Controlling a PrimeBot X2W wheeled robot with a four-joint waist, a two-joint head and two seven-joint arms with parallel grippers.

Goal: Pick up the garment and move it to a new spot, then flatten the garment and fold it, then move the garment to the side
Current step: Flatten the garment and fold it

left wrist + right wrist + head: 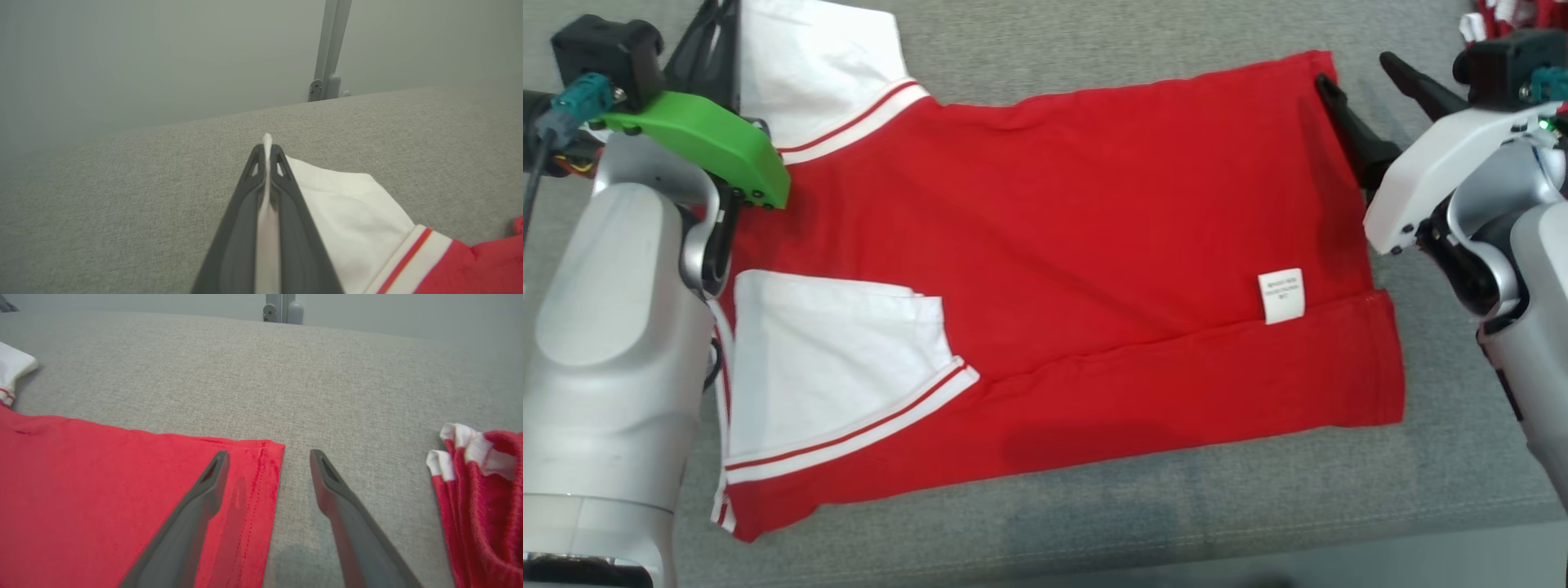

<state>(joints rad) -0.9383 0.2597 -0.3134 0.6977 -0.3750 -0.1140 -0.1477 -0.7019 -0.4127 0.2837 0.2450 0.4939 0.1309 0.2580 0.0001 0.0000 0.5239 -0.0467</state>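
So, the grey fabric surface (pixel 1094 49) takes up most of the head view, and the red garment (pixel 1094 245) is spread flat across the middle of it, between the two arms.

The left gripper (pixel 267 153) is up around 10 o'clock in the head view. Its fingers are pressed together on the garment's far white sleeve (pixel 817 65), and a thin strip of white cloth pokes out past the tips in the left wrist view.

The right gripper (pixel 269 457) is at about 2 o'clock with its fingers spread wide. One finger is over the red hem corner and the other is over bare grey surface, so the hem edge runs between them. I can't tell whether either finger actually touches the cloth.

The garment's long axis runs 9 to 3 o'clock, with the sleeves at the 9 end and the hem at the 3 end. The near white sleeve (pixel 833 359) is folded in over the red at about 8 o'clock.

A bunched red-and-white pile (pixel 482 490) sits off past the right gripper, well apart from the hem. A small white label (pixel 1281 296) lies on the red near the hem end.
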